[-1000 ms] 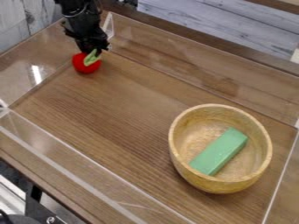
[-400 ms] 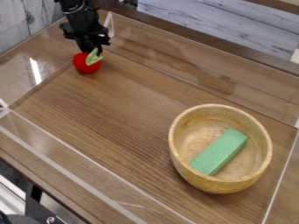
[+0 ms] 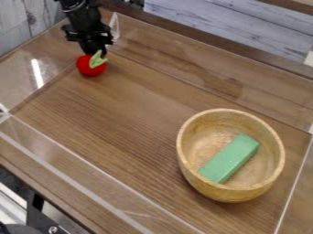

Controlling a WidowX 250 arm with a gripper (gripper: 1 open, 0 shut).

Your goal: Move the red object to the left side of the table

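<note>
The red object (image 3: 88,65), a small strawberry-like toy with a light-green leafy end, sits on the brown wood-grain table (image 3: 134,128) at the far left, close to the clear wall. My black gripper (image 3: 93,51) points down right over it, fingertips at its leafy top. The jaws are shut on the leafy end of the toy. The gripper hides only the tip of the toy's leafy end.
A wooden bowl (image 3: 186,155) stands at the front right with a green rectangular block (image 3: 230,157) lying inside it. Clear acrylic walls (image 3: 73,187) edge the table on all sides. Grey wooden planks run behind the far wall.
The gripper has turned slightly about its wrist while staying over the red toy. The toy, bowl and block lie where they were.
</note>
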